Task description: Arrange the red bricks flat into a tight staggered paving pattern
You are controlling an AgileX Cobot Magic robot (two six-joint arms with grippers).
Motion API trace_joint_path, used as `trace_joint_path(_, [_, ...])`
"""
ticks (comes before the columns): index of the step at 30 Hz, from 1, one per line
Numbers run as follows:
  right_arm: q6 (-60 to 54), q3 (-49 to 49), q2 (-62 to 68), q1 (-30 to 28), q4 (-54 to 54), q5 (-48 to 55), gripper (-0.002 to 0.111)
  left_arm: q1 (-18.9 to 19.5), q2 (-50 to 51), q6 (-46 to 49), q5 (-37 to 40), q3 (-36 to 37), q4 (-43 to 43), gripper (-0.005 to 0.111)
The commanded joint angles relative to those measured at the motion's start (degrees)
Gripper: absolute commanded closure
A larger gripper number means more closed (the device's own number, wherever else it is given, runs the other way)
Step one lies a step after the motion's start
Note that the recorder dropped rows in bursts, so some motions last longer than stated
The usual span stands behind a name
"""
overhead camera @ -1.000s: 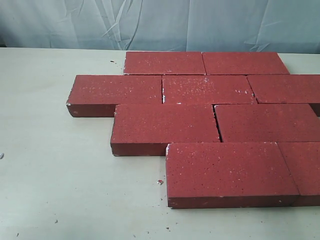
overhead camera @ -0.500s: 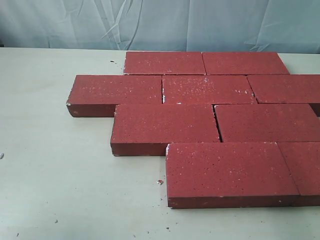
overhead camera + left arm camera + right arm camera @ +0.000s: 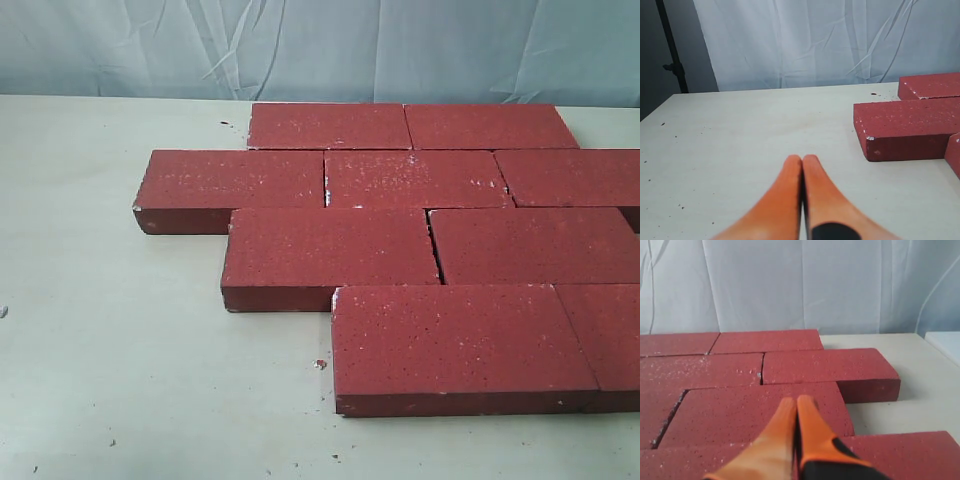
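Several red bricks (image 3: 400,250) lie flat on the pale table (image 3: 110,350) in four staggered rows, edges close together with thin gaps. Neither gripper shows in the exterior view. In the left wrist view my left gripper (image 3: 802,159) has its orange fingers pressed together over bare table, holding nothing, with the ends of three bricks (image 3: 905,127) off to one side. In the right wrist view my right gripper (image 3: 796,401) is shut and empty, hovering above the laid red bricks (image 3: 760,410).
A wrinkled white cloth backdrop (image 3: 320,45) hangs behind the table. Small crumbs (image 3: 320,364) lie scattered on the table near the front brick. A dark stand (image 3: 672,50) rises beyond the table's far corner in the left wrist view.
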Motion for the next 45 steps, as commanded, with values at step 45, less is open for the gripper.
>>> trace_joint_path(45, [0.1, 0.1, -0.4, -0.2, 0.0, 4.6, 0.108, 0.0, -0.3, 0.1, -0.9, 0.3, 1.0, 0.107])
